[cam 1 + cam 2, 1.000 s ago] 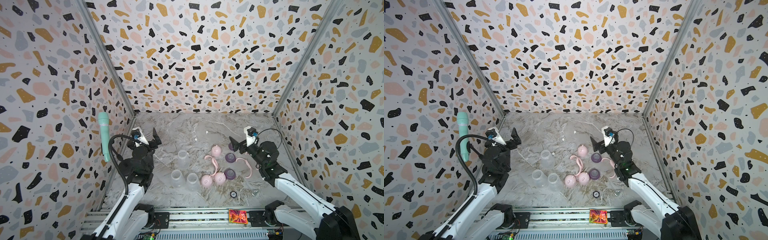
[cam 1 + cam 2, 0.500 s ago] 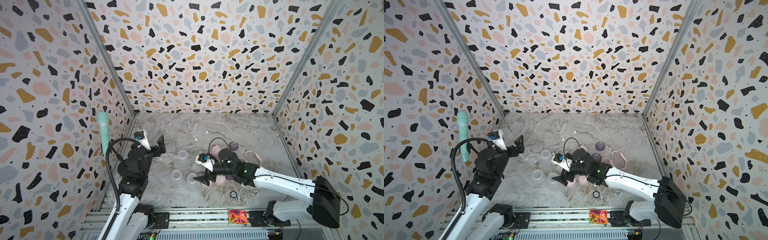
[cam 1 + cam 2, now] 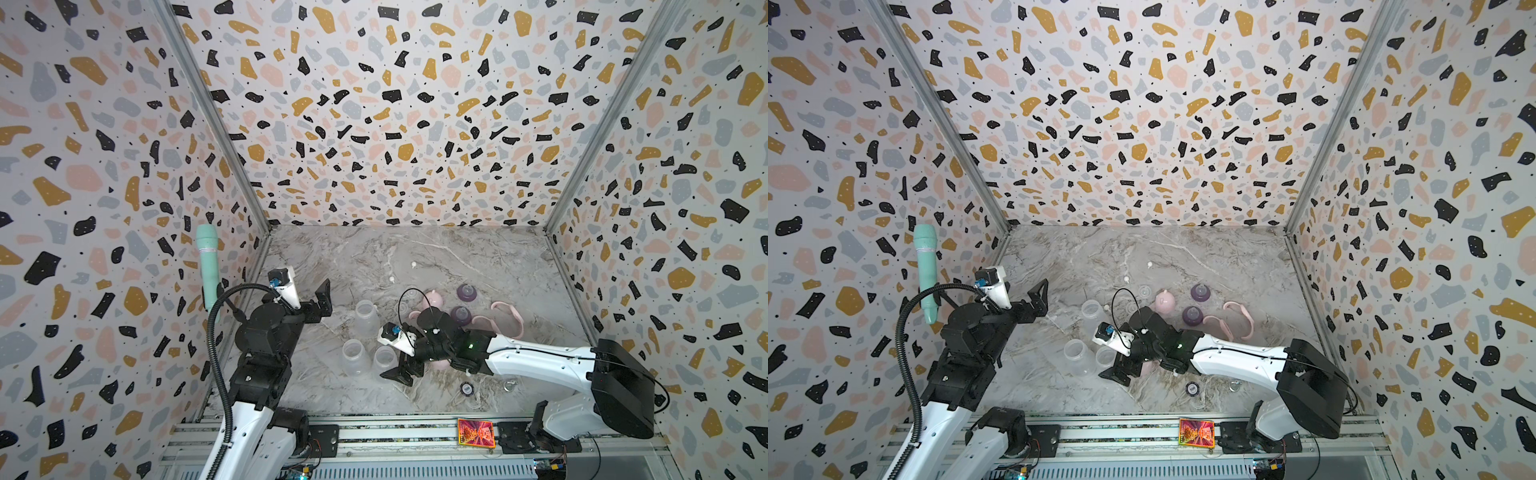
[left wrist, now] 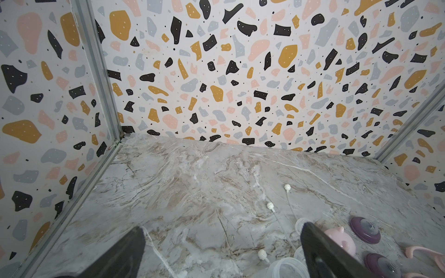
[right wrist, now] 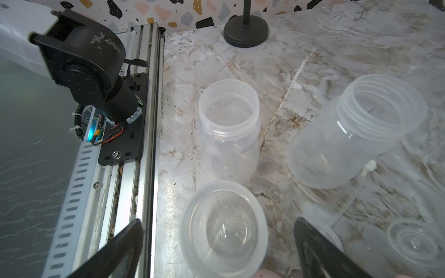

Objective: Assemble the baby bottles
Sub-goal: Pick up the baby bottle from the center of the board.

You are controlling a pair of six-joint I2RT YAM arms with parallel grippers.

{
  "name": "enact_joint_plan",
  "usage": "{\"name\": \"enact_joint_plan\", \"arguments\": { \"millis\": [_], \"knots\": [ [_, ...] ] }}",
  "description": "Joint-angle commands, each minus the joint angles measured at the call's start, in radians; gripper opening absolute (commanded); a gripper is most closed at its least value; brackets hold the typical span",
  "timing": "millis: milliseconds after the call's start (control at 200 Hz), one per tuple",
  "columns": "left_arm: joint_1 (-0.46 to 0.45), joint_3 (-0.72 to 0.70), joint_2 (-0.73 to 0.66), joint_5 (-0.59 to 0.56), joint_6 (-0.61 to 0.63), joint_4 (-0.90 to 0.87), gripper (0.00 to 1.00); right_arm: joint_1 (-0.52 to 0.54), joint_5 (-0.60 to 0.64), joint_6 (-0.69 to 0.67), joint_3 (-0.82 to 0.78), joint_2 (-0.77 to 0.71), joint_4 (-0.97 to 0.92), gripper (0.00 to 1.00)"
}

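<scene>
Marble-patterned worktop [image 3: 478,249], boxed in by terrazzo-papered walls.

Right hand [image 5: 218,222]: jaws wide apart and holding nothing. They stand either side of the open mouth of the nearest small clear plastic bottle [image 5: 224,228], and no contact is visible. In a top view this hand sits low, just beside that bottle [image 3: 384,357]. Two more clear bottles stand near, one just beside it [image 5: 231,125] and one a little further off [image 5: 356,134]. All three are bare, with no collar, ring or cap fitted.

Left hand [image 4: 222,228]: jaws wide, empty, touching nothing.

Loose parts lie beyond the right arm: purple teat collars [image 3: 466,292], a pink eared dome cap [image 3: 432,299] and a pink two-handled ring [image 3: 509,320]. Another pink cap [image 3: 440,365] lies partly under the right forearm.

Risks, as judged:
1. The bottle looks empty and light, so a jaw catching its rim on the way down would tip it.
2. The neighbouring bottle is close, and the outer jaw or a sliding bottle could knock it over.
3. The bottle wall is smooth, so an off-centre closure may squeeze it out sideways.
4. A thin white-tipped straw [image 5: 368,166] and a small clear disc [image 5: 414,243] lie near one jaw and could be trapped or dragged.
5. The forearm is low over the pink cap, and a sideways sweep would scatter it.
</scene>
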Motion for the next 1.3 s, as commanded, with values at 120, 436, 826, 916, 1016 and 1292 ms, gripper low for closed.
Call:
{"name": "enact_joint_plan", "arguments": {
  "millis": [120,436,826,916,1016,1292],
  "knots": [
    [-0.004,0.029,-0.01,0.014,0.014,-0.013,0.99,0.016,-0.022,0.049,0.012,0.053,0.069,0.89],
    [-0.004,0.034,-0.02,0.032,0.025,-0.023,0.96,0.017,0.036,0.075,0.005,0.111,0.108,0.76],
    [-0.019,0.011,0.011,0.186,0.091,0.096,0.93,-0.092,-0.009,0.185,-0.089,-0.085,0.159,0.36],
    [-0.073,0.017,0.027,0.194,0.134,0.147,0.92,-0.172,-0.035,0.213,-0.093,-0.167,0.122,0.35],
    [-0.178,0.029,0.069,0.215,0.201,0.197,0.92,-0.251,-0.043,0.212,-0.061,-0.265,0.061,0.34],
    [-0.532,0.08,0.224,0.181,0.332,0.3,0.93,-0.419,0.026,0.23,0.116,-0.359,-0.004,0.29]
  ]
}}
